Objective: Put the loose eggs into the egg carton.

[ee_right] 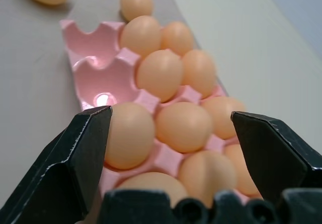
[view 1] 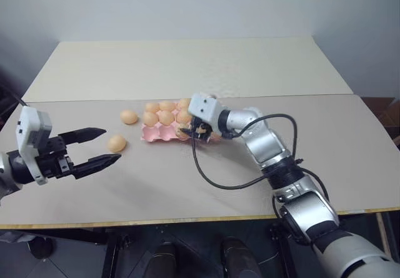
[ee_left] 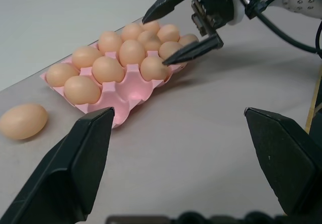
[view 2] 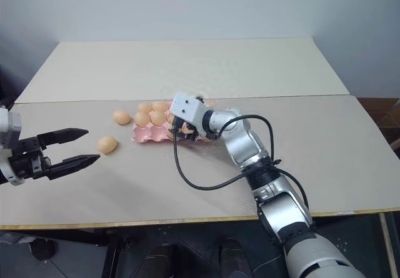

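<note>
**Closing in on two loose eggs left of the carton**

Hovering near the table's front-left corner, the left gripper (view 1: 106, 145) of two black fingers has its jaws spread wide and nothing between them. Just beyond its fingertips lies the nearer loose egg (view 1: 117, 143), a small smooth tan-orange oval resting on the pale grey tabletop (view 1: 187, 184), apart from the fingers but close to them. Its long axis looks to run roughly across the gripper's line of reach, though the egg is too round here to be sure. A second loose egg (view 1: 129, 117) lies farther back, between the first one and the left end of the flat pink moulded egg carton (view 1: 152, 134).

The carton sits near the middle of the table, its long side running left to right. Most of its cups hold eggs; in the right wrist view two cups at its near-left end stand bare. Over the carton's right end hangs the right gripper (ee_left: 187, 30), also of two black fingers, spread apart with nothing held, eggs seated in the cups just under it.

Both loose eggs lie on the carton's left, so the left arm is much the nearer; the next move probably calls for a short reach forward to the closer egg.
</note>
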Controlling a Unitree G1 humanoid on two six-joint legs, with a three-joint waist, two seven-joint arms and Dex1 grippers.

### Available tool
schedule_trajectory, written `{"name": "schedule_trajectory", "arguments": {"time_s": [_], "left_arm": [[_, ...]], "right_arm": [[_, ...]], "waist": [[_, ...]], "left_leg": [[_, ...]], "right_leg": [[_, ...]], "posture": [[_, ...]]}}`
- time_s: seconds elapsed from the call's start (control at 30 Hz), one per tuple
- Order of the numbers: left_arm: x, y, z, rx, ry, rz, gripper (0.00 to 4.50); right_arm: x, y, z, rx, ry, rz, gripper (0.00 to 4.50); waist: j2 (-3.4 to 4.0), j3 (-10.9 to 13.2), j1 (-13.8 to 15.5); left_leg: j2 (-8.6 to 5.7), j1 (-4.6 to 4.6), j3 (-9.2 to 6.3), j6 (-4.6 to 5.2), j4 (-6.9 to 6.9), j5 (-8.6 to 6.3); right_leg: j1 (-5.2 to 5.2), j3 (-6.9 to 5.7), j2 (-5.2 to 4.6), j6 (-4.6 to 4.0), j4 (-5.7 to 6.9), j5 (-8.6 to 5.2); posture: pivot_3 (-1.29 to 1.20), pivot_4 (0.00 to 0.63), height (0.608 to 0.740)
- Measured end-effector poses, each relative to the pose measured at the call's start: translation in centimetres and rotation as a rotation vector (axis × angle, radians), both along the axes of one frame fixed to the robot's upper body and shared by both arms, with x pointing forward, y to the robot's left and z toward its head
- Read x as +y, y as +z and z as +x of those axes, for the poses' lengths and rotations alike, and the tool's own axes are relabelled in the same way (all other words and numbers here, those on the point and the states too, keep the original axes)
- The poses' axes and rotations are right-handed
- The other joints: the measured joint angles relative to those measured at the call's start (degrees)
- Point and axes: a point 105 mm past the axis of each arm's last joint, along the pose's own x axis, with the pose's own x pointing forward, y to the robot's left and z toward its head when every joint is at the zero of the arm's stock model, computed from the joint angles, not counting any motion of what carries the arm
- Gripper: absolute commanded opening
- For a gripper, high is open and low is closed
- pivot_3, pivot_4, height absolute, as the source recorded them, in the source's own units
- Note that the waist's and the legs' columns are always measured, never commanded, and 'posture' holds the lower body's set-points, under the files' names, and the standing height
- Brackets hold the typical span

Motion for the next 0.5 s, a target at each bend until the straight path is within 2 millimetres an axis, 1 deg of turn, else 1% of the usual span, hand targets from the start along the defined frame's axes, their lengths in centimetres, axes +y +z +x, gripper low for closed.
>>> {"name": "schedule_trajectory", "arguments": {"time_s": [0.1, 0.17, 0.23, 0.33, 0.4, 0.5], "left_arm": [[0.0, 0.1, 0.1, -0.006, 0.002, -0.001, 4.50], [0.1, 0.1, 0.2, -0.007, 0.005, -0.001, 4.50], [0.6, -0.2, 0.2, 0.007, 0.026, -0.001, 4.50], [1.7, -0.8, 0.1, 0.034, 0.071, 0.006, 4.50], [1.9, -1.0, -0.2, 0.043, 0.064, 0.021, 4.50], [1.9, -0.8, -0.3, 0.032, 0.061, 0.024, 4.50]], "right_arm": [[-2.2, 2.3, -0.6, -0.023, -0.018, 0.072, 4.48], [-4.6, 3.7, -1.7, -0.015, -0.011, 0.134, 4.48], [-7.3, 4.1, -3.0, 0.008, -0.006, 0.163, 4.48], [-11.1, 3.5, -4.9, 0.095, 0.021, 0.211, 4.48], [-13.1, 2.4, -6.4, 0.155, 0.036, 0.221, 4.48], [-15.1, 0.6, -7.6, 0.236, 0.017, 0.219, 4.48]], "waist": [[0.00, 0.00, 0.31], [0.00, 0.00, 0.57], [0.00, 0.00, 0.81], [-0.01, 0.00, 1.10], [-0.01, 0.00, 1.16], [-0.01, 0.01, 1.12]], "left_leg": [[0.00, -0.03, 0.00, -0.02, 0.00, -0.02], [0.01, -0.04, 0.00, -0.03, 0.00, -0.03], [0.01, -0.05, 0.02, -0.02, 0.00, -0.04], [0.09, 0.02, 0.11, 0.00, 0.00, -0.05], [0.17, 0.07, 0.15, 0.02, 0.00, -0.07], [0.19, 0.11, 0.25, 0.03, 0.00, -0.07]], "right_leg": [[0.00, -0.01, 0.00, 0.00, -0.02, 0.00], [0.02, -0.01, -0.01, 0.00, -0.07, 0.00], [0.03, -0.02, -0.01, 0.00, -0.12, 0.00], [0.09, 0.00, 0.04, -0.03, -0.15, 0.02], [0.18, -0.01, 0.11, -0.07, -0.25, 0.04], [0.19, 0.05, 0.12, -0.11, -0.24, 0.07]], "posture": [[0.00, 0.150, 0.740], [0.00, 0.150, 0.740], [0.00, 0.150, 0.740], [0.00, 0.150, 0.740], [0.00, 0.150, 0.740], [0.00, 0.150, 0.740]]}}
